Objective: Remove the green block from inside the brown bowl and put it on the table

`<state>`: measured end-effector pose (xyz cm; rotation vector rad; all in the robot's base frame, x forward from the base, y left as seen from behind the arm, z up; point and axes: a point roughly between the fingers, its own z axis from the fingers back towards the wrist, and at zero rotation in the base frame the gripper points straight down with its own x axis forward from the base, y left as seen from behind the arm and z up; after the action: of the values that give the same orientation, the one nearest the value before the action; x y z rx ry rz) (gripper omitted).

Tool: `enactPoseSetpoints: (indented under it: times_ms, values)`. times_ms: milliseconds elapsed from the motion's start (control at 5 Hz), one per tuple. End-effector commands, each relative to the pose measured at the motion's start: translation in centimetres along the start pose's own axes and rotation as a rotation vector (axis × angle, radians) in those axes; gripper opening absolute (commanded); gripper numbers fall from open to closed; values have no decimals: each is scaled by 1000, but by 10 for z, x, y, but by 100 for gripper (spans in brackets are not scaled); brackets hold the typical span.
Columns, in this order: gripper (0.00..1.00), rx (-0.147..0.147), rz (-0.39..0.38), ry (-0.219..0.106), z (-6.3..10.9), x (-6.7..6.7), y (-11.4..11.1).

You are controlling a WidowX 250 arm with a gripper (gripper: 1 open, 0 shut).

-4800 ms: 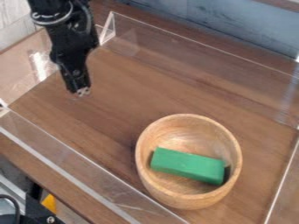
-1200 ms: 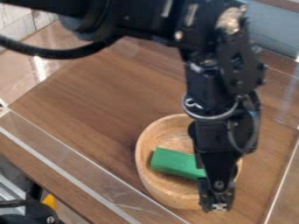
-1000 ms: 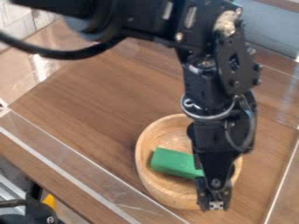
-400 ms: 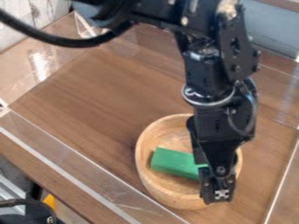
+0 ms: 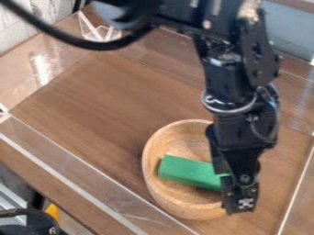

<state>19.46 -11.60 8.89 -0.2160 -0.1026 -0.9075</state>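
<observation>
Dark wood-grain makes up the table (image 5: 98, 119), which is fenced along its edges by clear acrylic walls (image 5: 73, 188); the nearest wall runs diagonally across the lower left, and another stands along the far side. No brand, label or readable writing shows on anything in view.

Nearest the camera, at the lower right, sits one brown bowl (image 5: 172, 147), round and light with a thick rim, resting on the tabletop. Inside it lies one green block (image 5: 186, 171), flat and rectangular, toward the left of the bowl's floor and angled slightly. Its right end disappears behind the arm.

One black gripper (image 5: 243, 195) points steeply down into the right part of the bowl, its tip low over the near rim. The jaws look nearly closed, and nothing is held between them. The fingers are just beside the block's right end; whether they touch it cannot be told, since the arm's body covers that spot.

Behind the gripper, the single black arm (image 5: 233, 73) rises up and back toward the top of the view, with dark cables (image 5: 105, 32) looping off at the upper left.
</observation>
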Motion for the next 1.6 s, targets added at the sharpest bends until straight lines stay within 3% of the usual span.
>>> enactPoseSetpoints:
  times_ms: [0,200,400,800,1200,1400]
  values:
    - [100,2,-42,-34,11,6,12]
    - [100,-9,-73,-34,13,-1,24]
    - [100,-13,-47,-46,20,-14,34]
    - [100,18,79,-45,2,-33,39]
    - [100,43,156,-45,-33,-35,38]
    - [100,40,146,-42,-34,-29,40]
